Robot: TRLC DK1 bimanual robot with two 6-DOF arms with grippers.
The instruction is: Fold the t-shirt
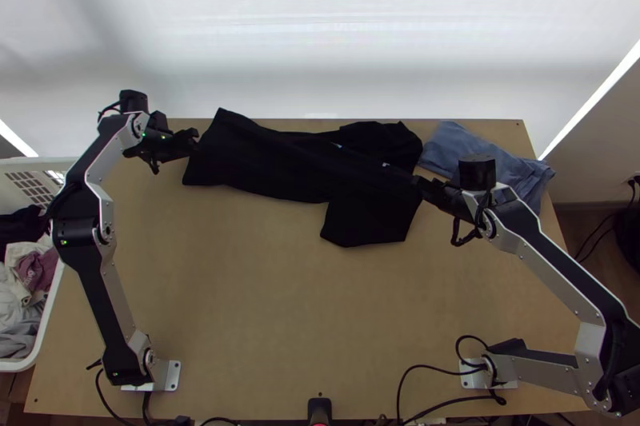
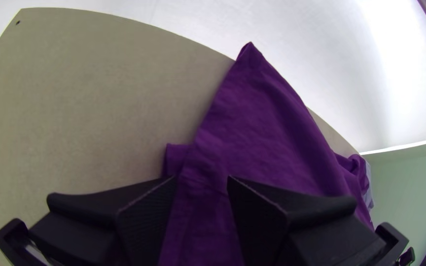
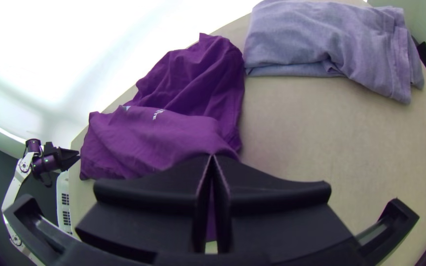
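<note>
My left gripper [image 1: 194, 142] is at the left end of the black t-shirt [image 1: 272, 162], which lies folded over lengthwise with a flap toward the near side and a bunched part behind at its right. In the left wrist view the left gripper [image 2: 202, 180] is closing, with the shirt [image 2: 267, 128], purple here, between and beyond its fingers. At the shirt's right end is my right gripper [image 1: 418, 181]. The right wrist view has the right gripper [image 3: 212, 157] shut on the edge of the shirt [image 3: 149, 140], fingertips together.
A folded blue-grey cloth [image 1: 480, 158] lies at the table's back right, just beside the shirt. A white basket [image 1: 48, 330] with clothes stands off the left edge. Bare tabletop [image 1: 304, 306] stretches between the arms' bases. Cables run along the near edge.
</note>
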